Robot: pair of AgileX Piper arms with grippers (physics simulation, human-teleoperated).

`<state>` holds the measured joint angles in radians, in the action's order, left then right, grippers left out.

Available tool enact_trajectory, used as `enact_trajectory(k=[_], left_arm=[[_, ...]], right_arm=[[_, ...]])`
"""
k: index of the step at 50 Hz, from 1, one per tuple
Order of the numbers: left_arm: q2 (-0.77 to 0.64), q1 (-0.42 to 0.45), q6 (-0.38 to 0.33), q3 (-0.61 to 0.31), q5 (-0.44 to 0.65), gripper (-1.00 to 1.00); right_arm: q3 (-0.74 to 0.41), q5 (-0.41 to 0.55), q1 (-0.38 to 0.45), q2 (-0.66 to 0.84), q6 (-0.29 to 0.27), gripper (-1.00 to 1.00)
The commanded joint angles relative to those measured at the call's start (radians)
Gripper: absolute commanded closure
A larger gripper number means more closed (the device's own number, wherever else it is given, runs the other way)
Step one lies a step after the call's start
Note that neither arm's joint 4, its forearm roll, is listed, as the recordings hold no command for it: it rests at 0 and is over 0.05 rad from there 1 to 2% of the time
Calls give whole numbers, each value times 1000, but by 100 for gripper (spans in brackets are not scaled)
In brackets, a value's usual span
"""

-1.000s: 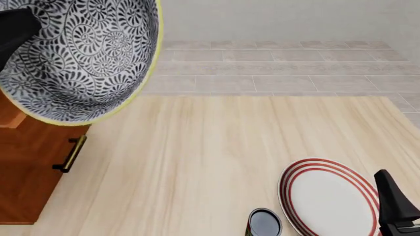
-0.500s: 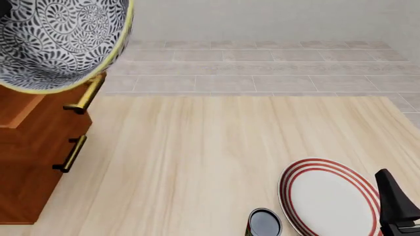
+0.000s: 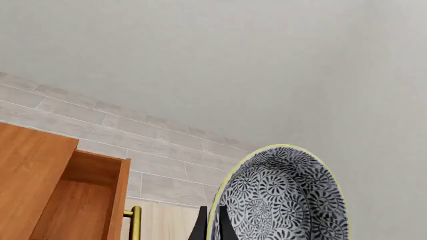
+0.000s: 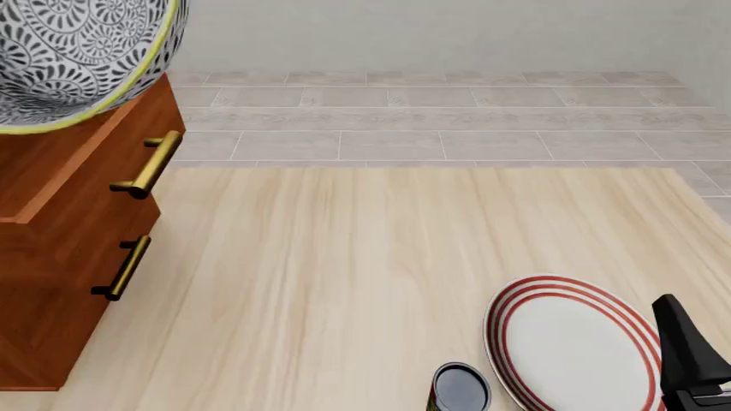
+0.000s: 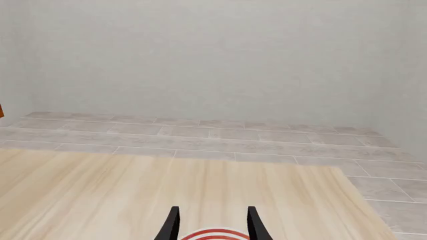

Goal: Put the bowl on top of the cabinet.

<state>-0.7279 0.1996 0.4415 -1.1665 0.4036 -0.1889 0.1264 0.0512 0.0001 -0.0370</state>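
The bowl point(image 4: 68, 60) hangs in the air at the far left, tipped so its patterned inside faces us, and it overlaps the top of the cabinet point(image 4: 68, 223) from the front view; whether it is fully over the top panel or partly out past the drawer fronts I cannot tell from here. The left gripper point(image 3: 212, 225) carries it: in the left wrist view two dark fingers point(image 3: 201, 227) pinch the yellowish rim, one on each side of the wall, with the bowl's opening turned sideways rather than up. That tilt is what the coming move turns on, I think: the bowl needs to come level with its base toward the cabinet top, which lies off at the far left in that view, beyond the open drawer, before it can be set down. The right gripper point(image 5: 211, 222) is well apart, low at the near right of the surface point(image 4: 365, 274), its fingers spread with nothing between them, above the red-ringed plate point(image 4: 571, 342). A small dark can point(image 4: 460, 387) stands just beside the plate. The left arm is plainly the one placed for the job.
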Motion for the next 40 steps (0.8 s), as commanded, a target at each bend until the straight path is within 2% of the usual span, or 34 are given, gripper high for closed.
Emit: enact_trajectory(k=[1, 13, 32, 40], left_arm=[[5, -45, 14, -9, -5, 100], [-7, -109, 34, 9, -19, 100], [-6, -158, 42, 25, -25, 100], [-28, -230, 48, 13, -31, 100]], right_arm=[[3, -2, 2, 0, 0, -100], [-1, 0, 7, 0, -3, -100], [-2, -2, 24, 0, -8, -100], [-5, -2, 27, 0, -5, -100]])
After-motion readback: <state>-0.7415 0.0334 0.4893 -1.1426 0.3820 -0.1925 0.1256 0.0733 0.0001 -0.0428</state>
